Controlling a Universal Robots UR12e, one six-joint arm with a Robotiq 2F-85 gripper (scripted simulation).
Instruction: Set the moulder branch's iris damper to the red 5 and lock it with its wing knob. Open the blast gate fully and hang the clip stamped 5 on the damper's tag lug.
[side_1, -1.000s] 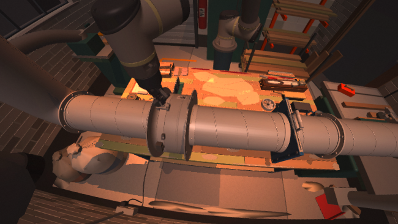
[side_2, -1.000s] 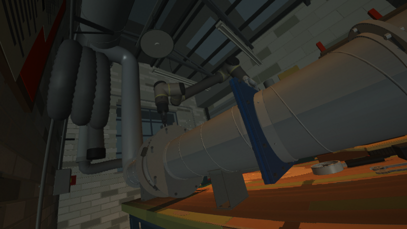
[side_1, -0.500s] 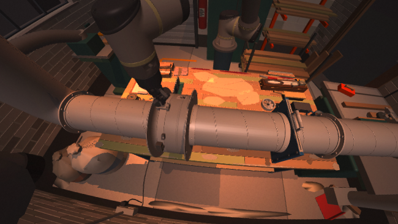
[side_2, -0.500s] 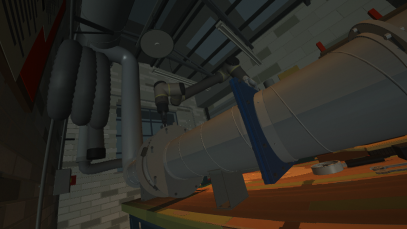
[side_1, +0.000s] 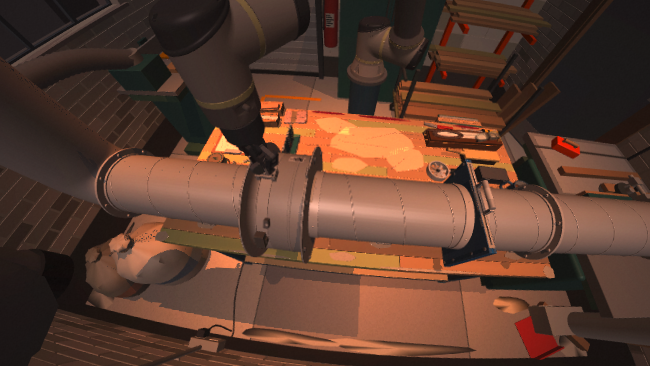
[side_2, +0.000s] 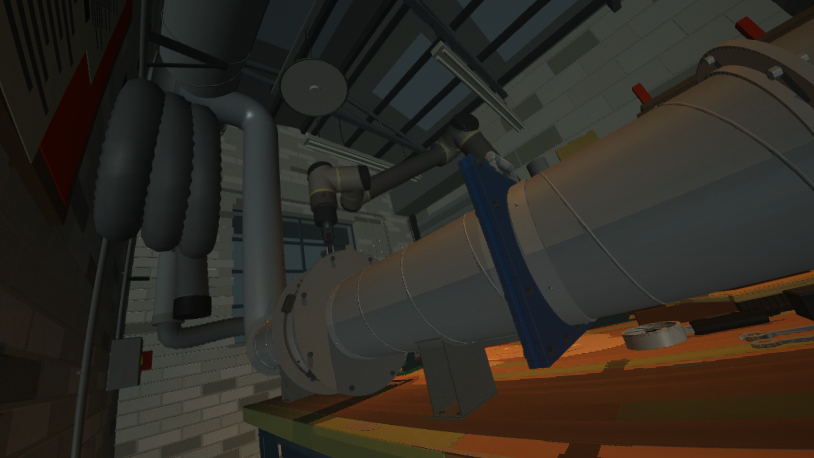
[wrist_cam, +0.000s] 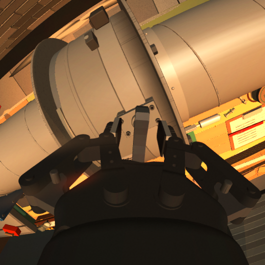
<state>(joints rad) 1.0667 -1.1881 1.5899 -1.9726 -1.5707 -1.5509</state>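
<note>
My gripper (wrist_cam: 139, 130) is open and holds nothing. It sits at the top of the iris damper (side_1: 277, 205), a wide drum collar on the long duct. Between its fingers stands a flat grey upright piece (wrist_cam: 140, 133), the damper's wing knob, on a small bolted plate (wrist_cam: 136, 117). The fingers stand apart from it on either side. In the side camera the gripper (side_1: 265, 161) is on the damper's upper left edge. The blast gate (side_1: 475, 210), a blue frame, crosses the duct further right. I cannot see the numbered scale or the clip stamped 5.
The duct (side_1: 390, 207) runs across an orange workbench (side_1: 370, 145). A round gauge (side_1: 438, 170), tools and papers lie on the bench behind it. A sack (side_1: 140, 260) lies on the floor at left. A lumber rack (side_1: 465, 65) stands behind.
</note>
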